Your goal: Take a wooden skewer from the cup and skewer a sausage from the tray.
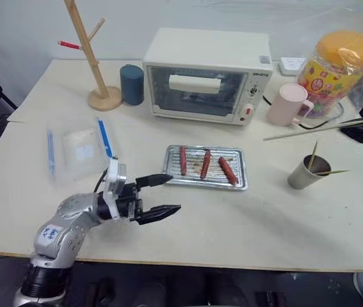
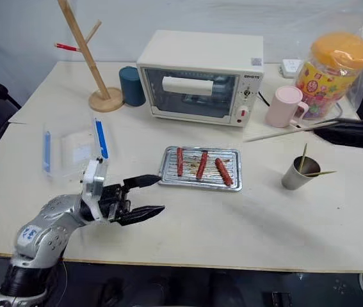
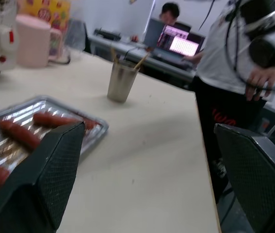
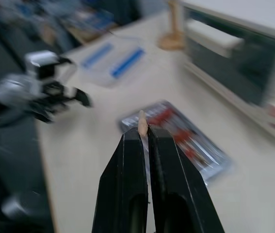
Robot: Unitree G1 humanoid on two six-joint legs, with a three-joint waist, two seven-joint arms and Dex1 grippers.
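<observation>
Table (image 1: 245,230): pale, wide. At its back a white toaster oven (image 1: 208,75); robot's left of it a dark blue cylinder (image 1: 131,84) and a wooden mug tree (image 1: 91,54). Right of the oven a pink mug (image 1: 287,104) and a bagged jar with orange lid (image 1: 338,67). A clear plastic box with blue clips (image 1: 79,150) lies on the left side.

Tray (image 1: 205,167): silvery, centre of table, in front of the oven. Three sausages lie side by side in it; the rightmost sausage (image 1: 227,170) sits tilted.

Left gripper (image 1: 159,195): low over the table just left of the tray, fingers spread wide, nothing between them. Its wrist view looks between its two fingers across the near tray corner toward the cup, and adds a person (image 3: 239,73) standing at the table's far edge with another seated at a lit screen behind; the head views give none of that.

Cup (image 1: 305,172): grey-beige, right of the tray and apart from it, two sticks leaning in it.

Right gripper (image 4: 148,133): in the head views a dark blur at the right edge, above and behind the cup. Its wrist view shows the fingers pressed together on the wooden skewer (image 1: 303,131), a pale tip poking out between them. The head views show the rest: the stick runs leftward from the gripper, over the table in front of the pink mug, clear of tray and sausages.
</observation>
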